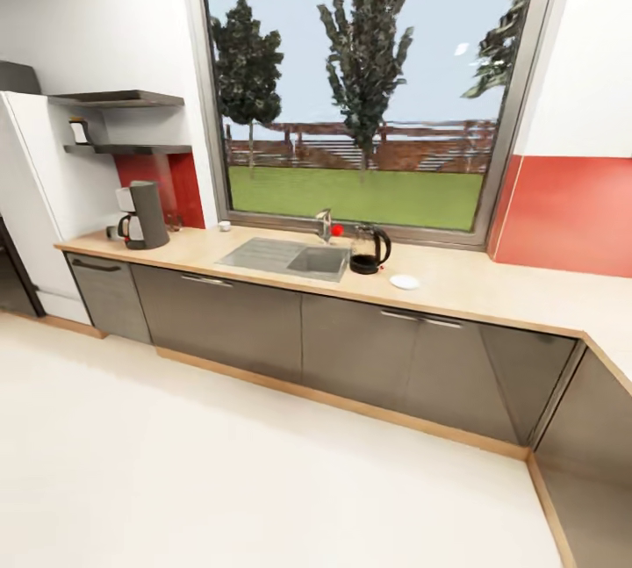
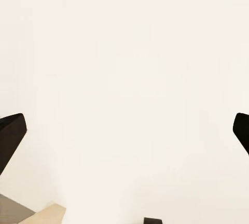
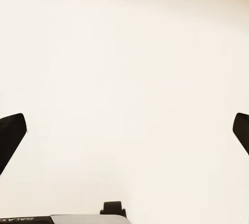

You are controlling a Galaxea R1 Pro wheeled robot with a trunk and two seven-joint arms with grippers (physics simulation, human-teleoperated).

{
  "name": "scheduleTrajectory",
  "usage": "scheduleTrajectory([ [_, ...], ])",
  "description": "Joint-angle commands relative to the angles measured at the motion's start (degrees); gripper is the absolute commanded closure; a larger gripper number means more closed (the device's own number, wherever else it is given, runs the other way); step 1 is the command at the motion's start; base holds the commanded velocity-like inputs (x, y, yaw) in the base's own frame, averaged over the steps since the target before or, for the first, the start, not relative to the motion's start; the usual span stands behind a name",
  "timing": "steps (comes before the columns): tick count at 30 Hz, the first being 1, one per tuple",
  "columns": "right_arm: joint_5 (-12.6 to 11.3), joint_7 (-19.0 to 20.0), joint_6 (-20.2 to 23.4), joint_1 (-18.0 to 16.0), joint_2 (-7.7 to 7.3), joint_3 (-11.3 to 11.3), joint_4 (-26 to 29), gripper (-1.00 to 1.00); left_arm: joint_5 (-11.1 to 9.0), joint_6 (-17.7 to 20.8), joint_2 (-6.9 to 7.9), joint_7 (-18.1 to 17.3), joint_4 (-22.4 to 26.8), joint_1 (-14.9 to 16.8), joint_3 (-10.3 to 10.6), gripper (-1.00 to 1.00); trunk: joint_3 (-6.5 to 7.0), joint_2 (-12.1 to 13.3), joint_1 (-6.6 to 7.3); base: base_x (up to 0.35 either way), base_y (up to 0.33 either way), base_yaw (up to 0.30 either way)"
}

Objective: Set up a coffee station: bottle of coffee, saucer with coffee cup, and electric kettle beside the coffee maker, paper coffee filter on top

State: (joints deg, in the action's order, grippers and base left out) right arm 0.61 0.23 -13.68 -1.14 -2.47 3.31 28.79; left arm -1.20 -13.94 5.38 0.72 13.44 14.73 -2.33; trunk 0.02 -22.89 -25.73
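Observation:
From across the room, the head view takes in the kitchen counter (image 1: 491,283). The grey coffee maker (image 1: 145,215) stands at its left end. A black and glass electric kettle (image 1: 369,249) is right of the sink, with a white saucer (image 1: 405,282) just beyond it. A small white cup (image 1: 225,225) rests on the counter left of the sink. On the lower wall shelf (image 1: 132,148) stands a small bottle of coffee (image 1: 80,130). My left gripper (image 2: 124,133) is open over pale floor, and my right gripper (image 3: 124,133) is open too, nothing between the fingers of either.
A steel sink (image 1: 285,257) with a tap (image 1: 325,223) is set in the counter under a large window. Grey cabinets (image 1: 351,348) run below and turn the corner at right. A white fridge (image 1: 39,199) stands at left. Wide pale floor (image 1: 263,471) lies before me.

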Motion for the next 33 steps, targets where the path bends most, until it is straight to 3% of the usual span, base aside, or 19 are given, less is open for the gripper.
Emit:
scheduleTrajectory([
  [1, 0.1, 0.0, -0.2, 0.0, 0.01, 0.1, 0.0, -1.0, -0.1, -0.2, -0.02, 0.0, -0.1, 0.0, -0.1, -1.0, -0.02, 0.0, -0.05, 0.338, 0.0, 0.277],
  [33, 0.1, 0.0, -0.2, 0.0, 0.01, 0.1, 0.0, -1.0, -0.2, -0.2, 0.3, 0.0, -0.1, 0.0, -0.1, -1.0, -0.02, 0.0, -0.05, 0.338, 0.0, 0.277],
])
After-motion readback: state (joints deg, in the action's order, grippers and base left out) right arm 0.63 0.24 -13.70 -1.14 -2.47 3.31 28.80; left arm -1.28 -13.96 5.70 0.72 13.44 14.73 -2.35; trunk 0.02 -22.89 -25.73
